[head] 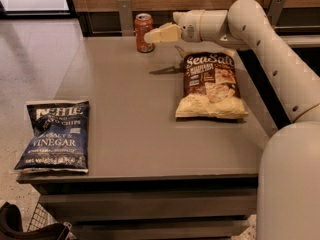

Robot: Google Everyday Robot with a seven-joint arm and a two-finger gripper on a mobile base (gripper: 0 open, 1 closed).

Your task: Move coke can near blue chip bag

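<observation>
The coke can (pixel 143 32), red-orange with a silver top, stands upright at the far edge of the grey table (pixel 135 109). The blue chip bag (pixel 55 136), dark navy with white "VINEGAR" lettering, lies flat at the table's front left corner. My gripper (pixel 151 37) reaches in from the right above the table, with its cream fingertips right beside the can's right side. The can and the blue bag are far apart.
A brown-and-cream "Sea Salt" chip bag (pixel 210 85) lies on the right half of the table under my arm (pixel 265 49). A wooden wall with metal brackets (pixel 125 14) runs behind the table. A dark basket (pixel 30 226) sits on the floor at the front left.
</observation>
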